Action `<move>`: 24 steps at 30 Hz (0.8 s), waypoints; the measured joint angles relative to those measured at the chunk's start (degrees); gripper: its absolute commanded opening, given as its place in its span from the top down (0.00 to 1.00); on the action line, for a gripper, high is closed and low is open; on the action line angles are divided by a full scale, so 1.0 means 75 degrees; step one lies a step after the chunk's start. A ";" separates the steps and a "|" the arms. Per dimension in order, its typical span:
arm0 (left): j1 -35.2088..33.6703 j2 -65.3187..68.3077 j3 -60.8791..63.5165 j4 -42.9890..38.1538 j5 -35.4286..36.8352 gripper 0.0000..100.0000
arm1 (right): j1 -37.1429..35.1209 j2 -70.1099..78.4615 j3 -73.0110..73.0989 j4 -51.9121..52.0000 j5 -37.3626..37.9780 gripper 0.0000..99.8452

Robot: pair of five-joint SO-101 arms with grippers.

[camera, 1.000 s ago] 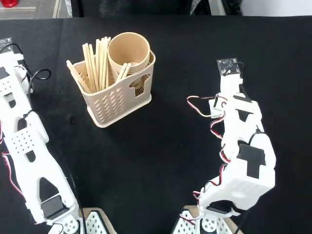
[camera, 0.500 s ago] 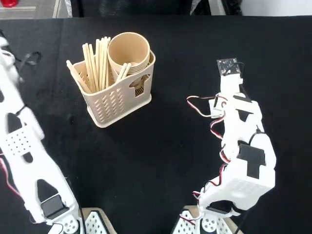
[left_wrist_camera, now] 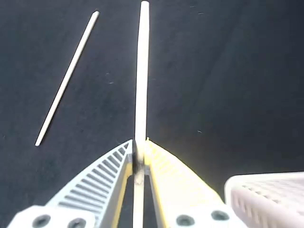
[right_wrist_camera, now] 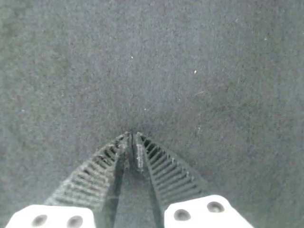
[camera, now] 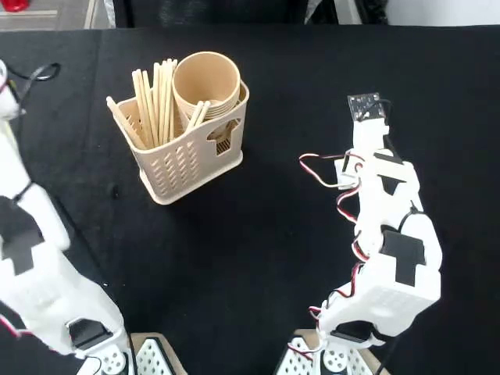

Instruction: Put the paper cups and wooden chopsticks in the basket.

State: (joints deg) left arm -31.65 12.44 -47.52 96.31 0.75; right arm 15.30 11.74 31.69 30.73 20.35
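1. Pale and ribbed, the left hand (left_wrist_camera: pixel 139 152) pinches a wooden chopstick (left_wrist_camera: pixel 141 71) right at its fingertips. The stick runs straight out ahead of the hand over the black worktop (left_wrist_camera: pixel 228 85). Whether its far end touches the surface cannot be told.
2. A second chopstick (left_wrist_camera: pixel 69 76) lies flat on the worktop beside the held one. It is apart from it and slanted, so the two sit closer at their far ends than near the hand.
3. The right hand (right_wrist_camera: pixel 132 142) is pressed together with nothing between its dark ribbed fingers, and it points down at bare worktop.
4. In the high view the left arm (camera: pixel 31 266) stretches along the worktop's left edge towards the far left corner.
5. The right arm (camera: pixel 383 226) rises from the near edge, right of the middle, and folds forward. Red, white and black wires (camera: pixel 320 168) loop off its side.
6. The basket (camera: pixel 187 168), cream with slotted walls, stands upright near the far edge, left of the middle and well apart from both arms.
7. Inside the basket, nested paper cups (camera: pixel 207 78) fill the right-hand part.
8. A bundle of chopsticks (camera: pixel 156 98) stands on end in the left-hand part, leaning a little. Two more sticks rest against the cups' front.
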 measured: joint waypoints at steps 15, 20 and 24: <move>0.1172 -0.7443 0.7783 -0.5052 -0.0012 0.97 | 0.0000 0.0000 0.0000 0.0000 0.0000 0.99; 0.2122 -1.0186 1.0901 -0.9049 -0.0012 0.97 | 0.0000 0.0000 0.0000 0.0000 0.0000 0.99; 0.3247 -1.1698 1.3034 -1.2624 -0.0012 0.97 | 0.0000 0.0000 0.0000 0.0000 0.0000 0.99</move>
State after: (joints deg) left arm -7.30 -75.30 50.24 1.63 0.66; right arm 15.30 11.74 31.69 30.73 20.35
